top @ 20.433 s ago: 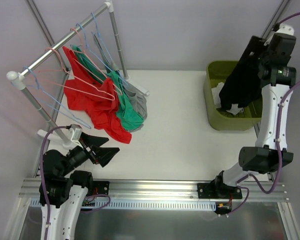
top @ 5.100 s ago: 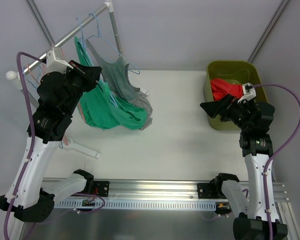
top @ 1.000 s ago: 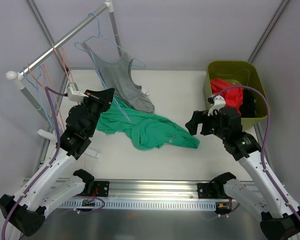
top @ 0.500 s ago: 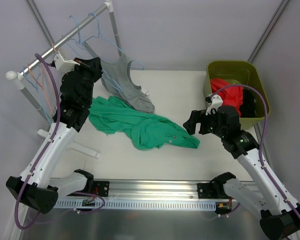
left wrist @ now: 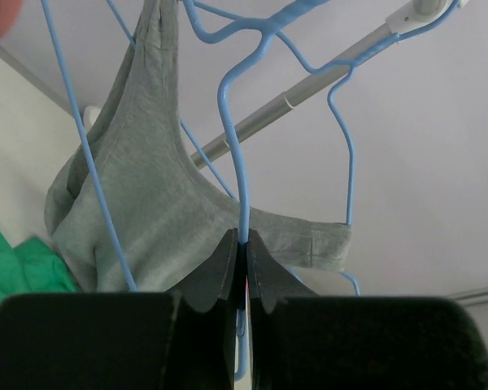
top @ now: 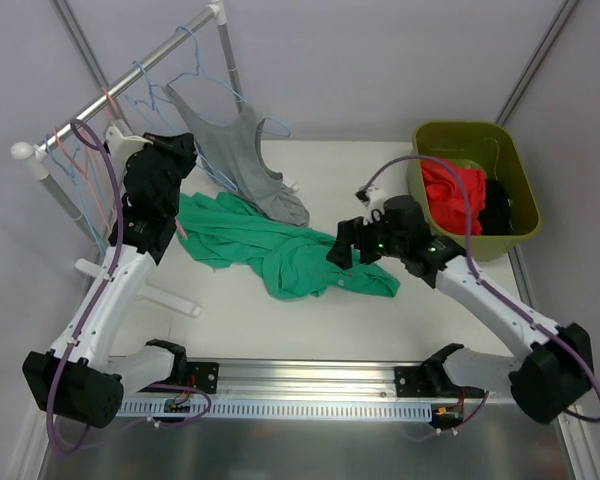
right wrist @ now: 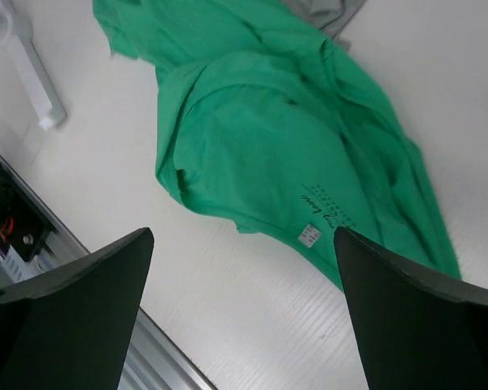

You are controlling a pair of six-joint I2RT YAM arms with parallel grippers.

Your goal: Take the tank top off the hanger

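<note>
**A:** What is the left gripper (left wrist: 242, 248) doing?

**B:** Its jaws are pinched together on the thin wire of a blue hanger (left wrist: 243, 213). The wire runs straight up from between the fingertips and bends into a hook above them.

**A:** And the tank top?

**B:** The grey tank top (top: 248, 170) hangs just behind and to the left of those fingertips in the wrist view. It is draped on blue wire under the metal rail (left wrist: 309, 85). Several blue wires cross there, so I cannot tell whether it hangs on the clamped hanger or on a neighbour. The fingers themselves touch only wire, not cloth.

**A:** Anything below that gripper?

**B:** A green top (top: 290, 255) lies crumpled on the white table (top: 330, 180), off any hanger. One end is down beneath the left gripper and the other reaches toward the right one.

**A:** The right gripper (right wrist: 242, 244)?

**B:** Its jaws are spread wide with nothing between them. It sits above the near end of the green top, pointing down at it. A small white label (right wrist: 311, 234) on the cloth shows between the two fingers. I cannot tell whether the fingertips touch the cloth.

**A:** And behind it?

**B:** An olive bin (top: 466, 126) stands behind the right gripper, well apart, with red cloth (top: 450, 190) and black cloth (top: 495, 215) inside.
</note>
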